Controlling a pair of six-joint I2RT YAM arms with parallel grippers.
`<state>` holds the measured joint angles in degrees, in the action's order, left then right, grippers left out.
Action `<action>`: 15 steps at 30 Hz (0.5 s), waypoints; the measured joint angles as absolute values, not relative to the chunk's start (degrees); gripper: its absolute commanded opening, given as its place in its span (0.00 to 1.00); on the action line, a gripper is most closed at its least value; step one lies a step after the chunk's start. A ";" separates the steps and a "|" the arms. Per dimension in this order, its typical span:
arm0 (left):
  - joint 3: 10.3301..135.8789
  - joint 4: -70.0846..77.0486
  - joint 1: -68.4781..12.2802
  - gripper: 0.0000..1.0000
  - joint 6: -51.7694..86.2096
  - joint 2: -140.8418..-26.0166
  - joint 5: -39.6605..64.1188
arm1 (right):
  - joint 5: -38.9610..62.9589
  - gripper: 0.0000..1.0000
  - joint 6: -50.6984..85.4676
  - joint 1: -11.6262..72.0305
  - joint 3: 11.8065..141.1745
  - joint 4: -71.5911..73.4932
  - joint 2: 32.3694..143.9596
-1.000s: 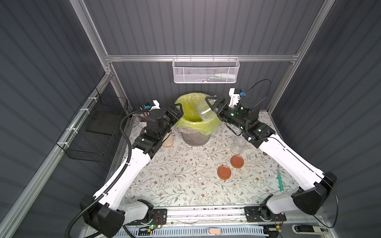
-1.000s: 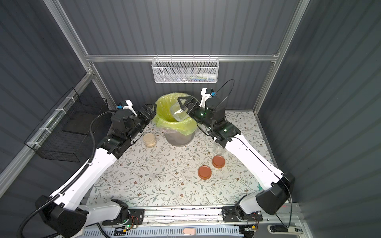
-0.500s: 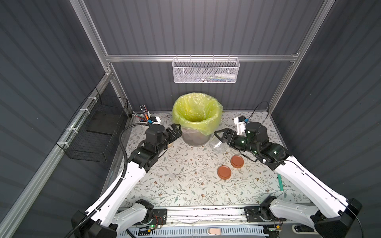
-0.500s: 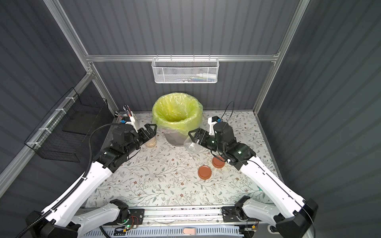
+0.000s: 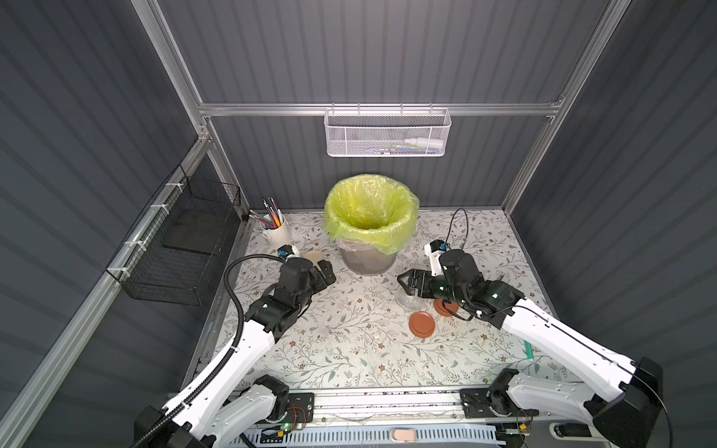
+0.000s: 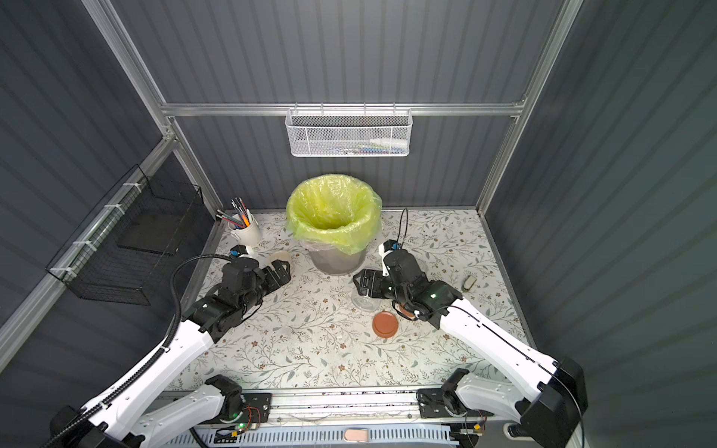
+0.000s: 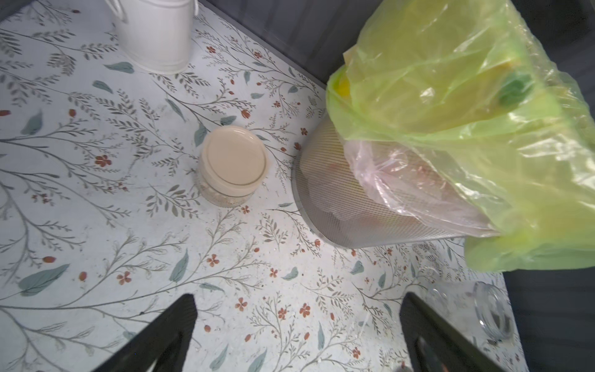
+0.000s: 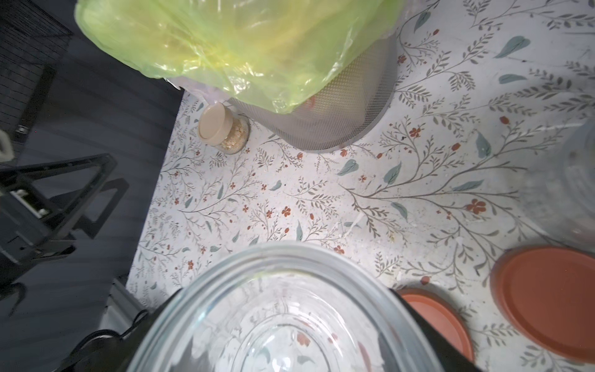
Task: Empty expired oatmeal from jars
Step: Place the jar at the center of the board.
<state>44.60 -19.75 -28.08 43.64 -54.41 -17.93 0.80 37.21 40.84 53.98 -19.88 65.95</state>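
Observation:
My right gripper [image 5: 405, 282] is shut on an empty clear jar [image 5: 407, 299] well above the table, to the right in front of the bin. The right wrist view looks down through this jar [image 8: 289, 257]; dark fingers [image 8: 415, 317] flank its sides. A jar with a cream lid [image 5: 313, 256] stands left of the bin, with oatmeal [image 8: 236, 139] showing through its glass. My left gripper [image 5: 325, 270] is open just in front of it, nothing between its fingers [image 7: 175, 325]. A second empty jar [image 8: 574, 180] stands near the right arm.
The grey bin [image 5: 368, 262] with a yellow-green bag [image 5: 370, 205] stands at the back centre. Two terracotta lids [image 5: 423, 325] [image 8: 431, 319] lie below the held jar. A white pen cup [image 5: 276, 232] is back left, a green pen [image 5: 528, 351] front right. A black wire basket [image 5: 182, 252] hangs on the left wall.
My right arm has drawn back from over the bin and come down toward the lids, still well above the table, the empty jar still in its grip. The left arm has pulled back and lowered, still open.

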 measured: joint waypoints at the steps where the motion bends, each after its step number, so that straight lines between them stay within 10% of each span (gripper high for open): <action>1: 43.38 -19.75 -28.08 1.00 43.66 -53.47 -19.18 | -0.16 0.53 36.51 41.10 52.77 -18.63 66.39; 15: 34.26 -19.25 -28.10 1.00 43.44 -46.59 -27.90 | -16.60 0.54 24.14 45.52 39.70 5.13 76.51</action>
